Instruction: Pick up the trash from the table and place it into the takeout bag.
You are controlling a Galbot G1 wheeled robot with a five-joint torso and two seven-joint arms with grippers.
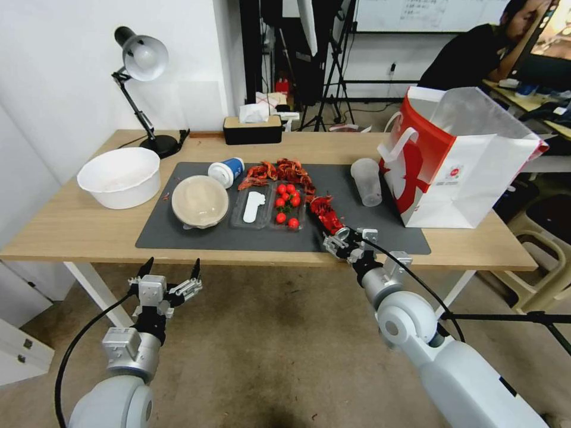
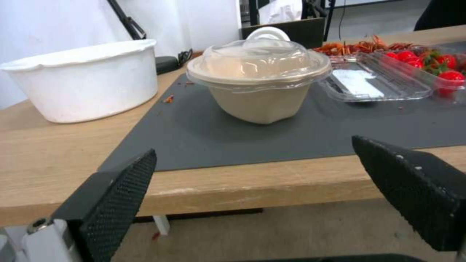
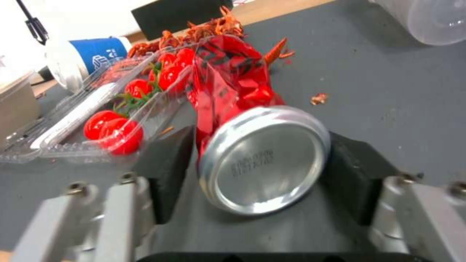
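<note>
The table (image 1: 77, 229) fills the middle of the head view, its grey mat (image 1: 196, 238) carrying most of the litter. The bag (image 1: 470, 172) stands tall at the right of the frame, mouth open upward, just right of the mat's edge.

On the mat from left to centre sit the bowl (image 1: 200, 201), the blue cup (image 1: 226, 172) on its side, and a clear tray (image 1: 270, 208) with red tomatoes. The clear cup (image 1: 367, 181) lies on its side between the tray and the bag.

The can (image 1: 326, 215) lies at centre, on its side, long axis running from the mat's near edge up and slightly left in the frame. Its silver base points at the right gripper (image 1: 347, 239), which sits straight in line with that axis at the mat's near edge. In the right wrist view the black pads (image 3: 167, 174) flank the base of the can (image 3: 264, 160); they stand spread to either side, close but with a thin gap on each, so the can looks bracketed, not yet pinched. The bag lies to the upper right of this gripper, so that arm is the nearer one.

The left gripper (image 1: 168, 279) hangs spread at lower left, below the table edge, idle.

The can's far end is hidden behind its crumpled body, and the bag's inside is not visible.
</note>
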